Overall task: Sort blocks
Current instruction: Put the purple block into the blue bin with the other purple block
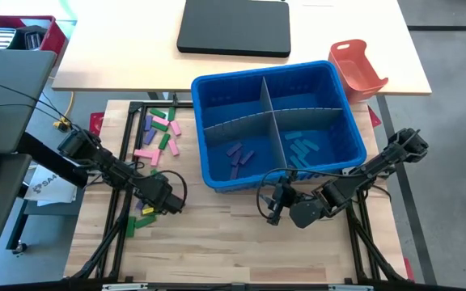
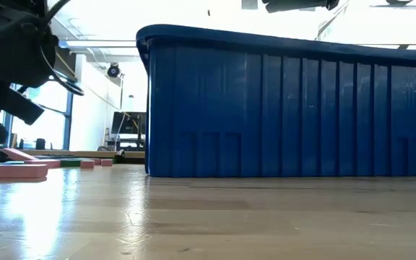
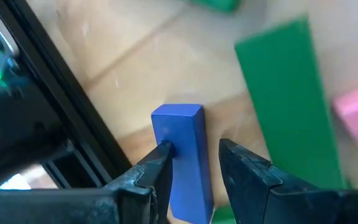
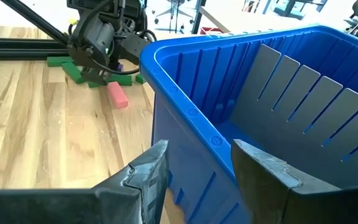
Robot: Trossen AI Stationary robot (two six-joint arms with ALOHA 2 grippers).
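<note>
In the low view the blue bin (image 2: 287, 101) fills most of the picture and hides everything behind it; only a dark bulk of the left arm shows at the edge, and a few pink blocks (image 2: 11, 170) lie flat on the desk (image 2: 208, 217); in the high view the left end effector (image 1: 162, 199) covers part of the block it works on, so that block is seen best from the left wrist. The left arm reaches low across the desk from the picture's left, its end effector down among the loose blocks (image 1: 162, 133) beside the bin's left wall; its fingers (image 3: 157, 174) stand on either side of a blue block (image 3: 182, 158), one touching it, the other a sliver apart, so a firm grip cannot be told; a green block (image 3: 288, 93) lies just beside. The right arm waits at the bin's near wall, its end effector (image 4: 197, 168) open and empty; purple and blue blocks lie in the bin's near compartments.
</note>
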